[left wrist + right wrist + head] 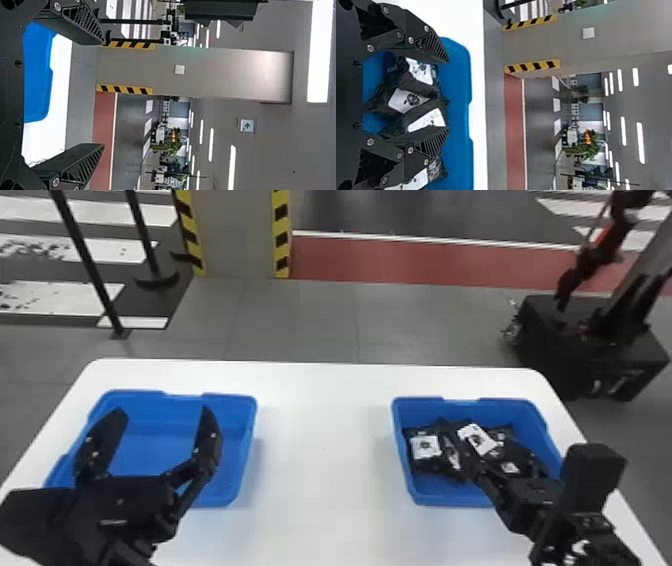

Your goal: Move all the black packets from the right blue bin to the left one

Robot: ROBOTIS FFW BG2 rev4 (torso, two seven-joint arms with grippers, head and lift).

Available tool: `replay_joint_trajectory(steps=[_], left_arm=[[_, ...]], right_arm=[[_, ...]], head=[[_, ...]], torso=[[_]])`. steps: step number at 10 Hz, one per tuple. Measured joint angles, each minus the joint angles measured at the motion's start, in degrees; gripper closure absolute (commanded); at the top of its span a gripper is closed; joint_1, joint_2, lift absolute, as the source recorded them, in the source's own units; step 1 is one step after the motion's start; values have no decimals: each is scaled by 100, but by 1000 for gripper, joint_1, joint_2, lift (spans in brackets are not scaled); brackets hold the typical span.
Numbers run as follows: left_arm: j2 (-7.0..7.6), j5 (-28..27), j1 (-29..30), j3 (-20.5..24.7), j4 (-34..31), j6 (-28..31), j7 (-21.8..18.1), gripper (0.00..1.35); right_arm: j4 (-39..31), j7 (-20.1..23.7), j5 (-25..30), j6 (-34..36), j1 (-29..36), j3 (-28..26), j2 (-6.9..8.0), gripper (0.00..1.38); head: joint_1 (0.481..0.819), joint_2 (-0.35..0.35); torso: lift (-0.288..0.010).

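The black right gripper (449, 95) has its two flat fingers partly spread over the heap, clamped on nothing; between and below them lie the soft black packets with white labels (500, 445), overlapping inside the right blue plastic bin (420, 413); closing here could pinch two packets at once or only a loose fold, because they lie so tangled, and a half-caught one might slip out on the lift; a finger could also scrape the bin wall if it goes down off-centre; the black left gripper (162, 411), spread wider and without a load, hangs over the left blue plastic bin (242, 455), so it would probably block a drop there; the bin walls and the white tabletop (325, 450) between them must be crossed; beyond stands a grey pillar with yellow-and-black edges (240, 235).
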Motion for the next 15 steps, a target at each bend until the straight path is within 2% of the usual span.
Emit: replay_joint_trajectory(steps=[4,5,8,13,15], left_arm=[[0,13,-9,5,0,-18,-68,108],[0,11,-14,3,0,-9,-73,108],[0,6,-14,9,0,-4,-73,108],[8,2,0,14,31,-34,-83,110],[17,-26,-25,-7,51,-21,-99,110]], right_arm=[[952,364,577,1119,-1049,-466,-24,479],[1136,390,725,1281,-1264,-555,-31,479],[1721,626,935,1472,-1800,-602,-80,478],[1929,912,1136,1514,-1865,-566,155,478],[1987,985,1165,1586,-1846,-558,187,478]], head=[[695,-155],[695,-179],[695,-193],[695,-168],[695,-165]], torso=[[-110],[-110],[-110],[-110],[-110]])
